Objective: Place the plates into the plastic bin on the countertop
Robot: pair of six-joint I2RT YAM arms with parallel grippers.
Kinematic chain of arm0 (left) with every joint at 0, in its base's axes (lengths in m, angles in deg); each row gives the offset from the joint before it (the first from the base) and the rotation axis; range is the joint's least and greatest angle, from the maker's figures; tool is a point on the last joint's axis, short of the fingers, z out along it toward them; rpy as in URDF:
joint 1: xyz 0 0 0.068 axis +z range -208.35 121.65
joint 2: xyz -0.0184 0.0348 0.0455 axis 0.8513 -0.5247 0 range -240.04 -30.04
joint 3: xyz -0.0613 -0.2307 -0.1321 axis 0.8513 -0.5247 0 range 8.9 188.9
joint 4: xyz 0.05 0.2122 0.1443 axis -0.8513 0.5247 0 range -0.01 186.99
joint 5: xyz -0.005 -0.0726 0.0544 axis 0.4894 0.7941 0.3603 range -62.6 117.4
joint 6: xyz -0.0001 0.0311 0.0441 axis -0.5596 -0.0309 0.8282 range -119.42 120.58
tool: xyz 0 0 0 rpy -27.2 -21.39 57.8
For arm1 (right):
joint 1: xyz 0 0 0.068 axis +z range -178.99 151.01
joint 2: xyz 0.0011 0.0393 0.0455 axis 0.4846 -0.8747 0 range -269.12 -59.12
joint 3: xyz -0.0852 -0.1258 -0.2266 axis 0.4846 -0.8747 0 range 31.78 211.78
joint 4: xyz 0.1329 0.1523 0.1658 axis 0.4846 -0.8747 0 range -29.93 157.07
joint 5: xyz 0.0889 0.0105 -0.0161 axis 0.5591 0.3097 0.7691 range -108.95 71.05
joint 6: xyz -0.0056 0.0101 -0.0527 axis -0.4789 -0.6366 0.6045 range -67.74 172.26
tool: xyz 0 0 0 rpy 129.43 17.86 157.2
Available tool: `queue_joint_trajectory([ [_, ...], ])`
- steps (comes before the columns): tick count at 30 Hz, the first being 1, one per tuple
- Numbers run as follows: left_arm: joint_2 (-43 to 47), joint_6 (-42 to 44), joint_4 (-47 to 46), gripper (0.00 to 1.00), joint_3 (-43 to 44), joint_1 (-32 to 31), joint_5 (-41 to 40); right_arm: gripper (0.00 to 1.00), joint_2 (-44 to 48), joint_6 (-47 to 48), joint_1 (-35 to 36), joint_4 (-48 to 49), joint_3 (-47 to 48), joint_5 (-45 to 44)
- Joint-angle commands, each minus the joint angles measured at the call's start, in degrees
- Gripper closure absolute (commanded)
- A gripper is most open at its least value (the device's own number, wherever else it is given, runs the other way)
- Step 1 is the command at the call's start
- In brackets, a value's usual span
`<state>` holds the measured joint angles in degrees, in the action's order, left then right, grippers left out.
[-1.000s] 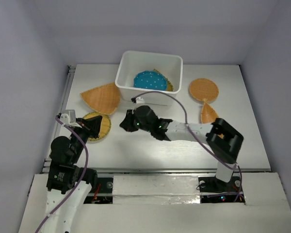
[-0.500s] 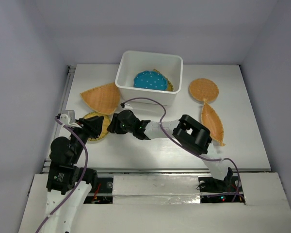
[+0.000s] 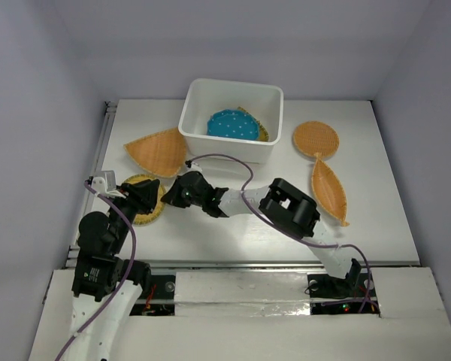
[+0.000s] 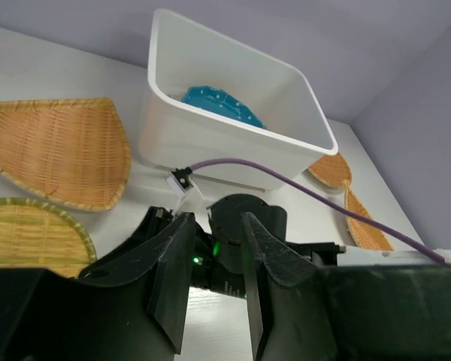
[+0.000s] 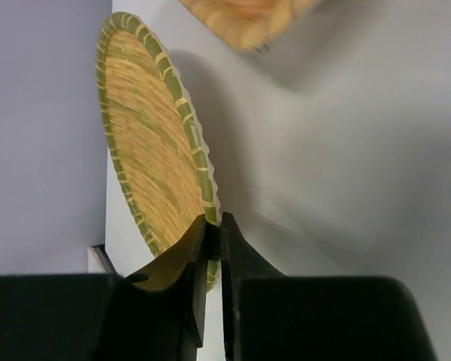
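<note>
Right hand [image 5: 213, 226] clenched on the rim of the green-rimmed plate [image 5: 146, 150], at the near left of the worktop [image 3: 233, 233]
The right arm reaches across from its base to the left side, its two fingers pinched together on the plate's right edge. The left hand [image 4: 214, 219] hangs just beside it over the same plate, fingers spread and grasping nothing, pointing toward the bin. Just beyond lies the fan plate [image 3: 159, 149], flat on the worktop and close to the bin's left corner. On the right side the leaf plate [image 3: 329, 189] lies lengthwise, its far tip touching the round plate [image 3: 316, 138]. At the back, in the middle, stands the bin [image 3: 199, 124], holding the teal plate [image 3: 231, 124] with a wicker plate [image 3: 261, 129] showing from under its right edge
</note>
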<state>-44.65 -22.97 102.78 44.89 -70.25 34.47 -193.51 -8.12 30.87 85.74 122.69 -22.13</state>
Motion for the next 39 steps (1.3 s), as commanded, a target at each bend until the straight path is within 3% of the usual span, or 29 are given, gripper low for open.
queue_joint_trajectory([
  [1,-1.2,-0.79,-1.2,0.72,0.84,-0.14,-2.58,0.97,2.98,-1.32,0.26,5.48,-5.03,0.98],
  [9,-3.67,-2.99,-0.14,0.72,1.37,0.91,-8.89,1.0,14.93,1.22,2.37,12.78,-20.76,4.41],
  [17,-5.95,-7.64,-1.11,0.68,3.12,0.91,-14.27,1.0,37.86,9.83,1.67,13.06,-34.73,-2.97],
  [21,-4.73,-10.45,-3.91,0.64,3.04,0.91,-20.15,1.0,49.38,13.62,-2.01,8.41,-38.61,-7.8],
  [23,-6.29,-12.47,-5.67,0.57,2.16,0.91,-20.87,1.0,54.72,14.93,-7.53,7.26,-40.63,-8.6],
  [27,-10.25,-16.34,-9.36,0.57,-1.0,0.91,-18.68,1.0,61.5,15.47,-14.22,7.08,-42.13,-7.02],
  [34,-17.11,-23.64,-16.83,0.57,-9.08,1.44,-22.79,1.0,60.14,15.73,-27.76,4.53,-33.2,-2.02],
  [39,-20.71,-27.24,-20.35,0.41,-14.62,1.44,-26.75,1.0,50.29,16.7,-32.52,-0.47,-22.99,-1.66],
])
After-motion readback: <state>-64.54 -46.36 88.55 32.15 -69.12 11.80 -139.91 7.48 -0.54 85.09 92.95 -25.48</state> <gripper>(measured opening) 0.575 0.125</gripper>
